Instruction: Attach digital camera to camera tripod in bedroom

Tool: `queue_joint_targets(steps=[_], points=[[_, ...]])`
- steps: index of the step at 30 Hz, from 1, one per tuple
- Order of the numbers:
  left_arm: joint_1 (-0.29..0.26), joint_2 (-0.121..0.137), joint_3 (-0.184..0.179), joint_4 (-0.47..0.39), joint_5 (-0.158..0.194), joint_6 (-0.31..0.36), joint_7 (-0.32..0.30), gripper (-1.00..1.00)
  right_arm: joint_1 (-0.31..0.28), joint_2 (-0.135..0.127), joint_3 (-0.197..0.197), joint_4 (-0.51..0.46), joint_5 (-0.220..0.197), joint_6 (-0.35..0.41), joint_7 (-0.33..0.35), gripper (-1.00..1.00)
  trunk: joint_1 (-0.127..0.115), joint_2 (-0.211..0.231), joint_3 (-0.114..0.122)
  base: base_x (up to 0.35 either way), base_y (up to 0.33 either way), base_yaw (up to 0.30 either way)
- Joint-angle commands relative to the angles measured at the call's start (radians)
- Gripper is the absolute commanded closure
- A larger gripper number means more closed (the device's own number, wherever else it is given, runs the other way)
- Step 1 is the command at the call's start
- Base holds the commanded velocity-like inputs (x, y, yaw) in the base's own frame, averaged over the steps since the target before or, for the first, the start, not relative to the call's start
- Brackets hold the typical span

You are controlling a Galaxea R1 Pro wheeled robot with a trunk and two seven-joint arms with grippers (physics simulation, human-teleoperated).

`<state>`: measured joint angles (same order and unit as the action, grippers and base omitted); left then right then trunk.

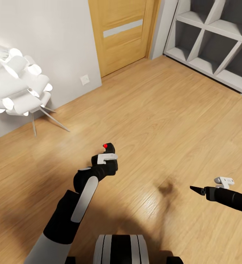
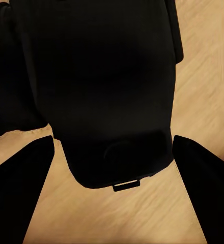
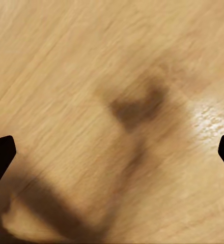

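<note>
The left tool (image 1: 107, 152) was raised in front of the robot, closed on the small black digital camera (image 1: 109, 147) with a red button on top — the camera sat at the tip of the arm, above the light wood plank floor (image 1: 154, 121). In the left wrist view the camera's black body (image 2: 107, 91) lay between the two dark fingers (image 2: 20, 188), though whether they touched its sides was hard to tell there.

The right tool (image 1: 196, 189) hung low at the robot's right, above the floor and well apart from the camera. In the right wrist view its fingertips (image 3: 1, 155) showed at opposite edges with bare floor and a dark shadow between them — spread wide, holding nothing.

A white floor lamp of clustered rolled shades on thin metal legs (image 1: 14, 84) stood by the pale grey wall (image 1: 51, 40). Beyond it were a light wooden door (image 1: 121, 33) and a grey cube shelf (image 1: 216, 40) with slanted dividers.
</note>
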<state>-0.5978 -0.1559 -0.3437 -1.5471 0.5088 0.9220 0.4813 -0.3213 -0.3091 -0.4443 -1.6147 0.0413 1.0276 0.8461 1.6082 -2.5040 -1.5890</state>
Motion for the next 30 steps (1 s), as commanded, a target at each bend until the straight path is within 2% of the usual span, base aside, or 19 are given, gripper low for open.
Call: queue_joint_targets(steps=[1, 11, 13, 14, 19, 20, 22, 25, 30], points=[[-0.001, 0.0, -0.001, -0.004, 0.011, 0.006, 0.011, 1.0, 0.0, 0.0, -0.001, -0.001, 0.005, 0.006, 0.007, -1.0, -0.001, 0.0, 0.004, 0.0, 0.0, 0.0], [-0.002, 0.0, 0.004, -0.014, 0.022, 0.042, 0.012, 1.0, 0.0, -0.001, 0.001, -0.001, 0.005, 0.006, 0.01, -1.0, -0.005, 0.002, 0.051, 0.0, 0.0, -0.002], [-0.005, 0.001, 0.006, -0.014, 0.046, 0.059, 0.013, 1.0, -0.001, -0.001, 0.001, -0.001, 0.005, 0.005, 0.01, -1.0, -0.006, 0.003, 0.062, 0.0, 0.0, -0.027], [-0.005, 0.001, 0.006, -0.014, 0.046, 0.059, 0.013, 1.0, -0.001, -0.001, 0.001, -0.001, 0.005, 0.005, 0.01, -1.0, -0.006, 0.003, 0.067, 0.0, 0.0, -0.032], [-0.015, 0.007, 0.016, -0.009, 0.15, 0.094, 0.013, 1.0, -0.002, -0.001, 0.0, -0.001, 0.005, 0.005, 0.01, -1.0, -0.012, 0.011, 0.093, 0.0, 0.0, -0.051], [-0.015, 0.007, 0.016, -0.009, 0.15, 0.094, 0.013, 1.0, -0.002, -0.001, 0.0, -0.001, 0.005, 0.005, 0.01, -1.0, -0.016, 0.018, 0.098, 0.0, 0.0, -0.061], [-0.019, 0.009, 0.023, -0.006, 0.18, 0.101, 0.014, 1.0, -0.002, -0.001, 0.0, -0.001, 0.005, 0.005, 0.01, -1.0, -0.024, 0.032, 0.107, 0.0, 0.0, -0.065], [-0.022, 0.012, 0.031, -0.003, 0.207, 0.107, 0.014, 1.0, -0.002, -0.001, 0.0, -0.001, 0.005, 0.005, 0.01, -1.0, -0.035, 0.053, 0.121, 0.0, 0.0, -0.071], [-0.023, 0.015, 0.036, -0.001, 0.221, 0.111, 0.014, 1.0, -0.003, 0.0, 0.0, -0.001, 0.005, 0.004, 0.01, -1.0, -0.054, 0.088, 0.144, 0.0, 0.0, -0.076]])
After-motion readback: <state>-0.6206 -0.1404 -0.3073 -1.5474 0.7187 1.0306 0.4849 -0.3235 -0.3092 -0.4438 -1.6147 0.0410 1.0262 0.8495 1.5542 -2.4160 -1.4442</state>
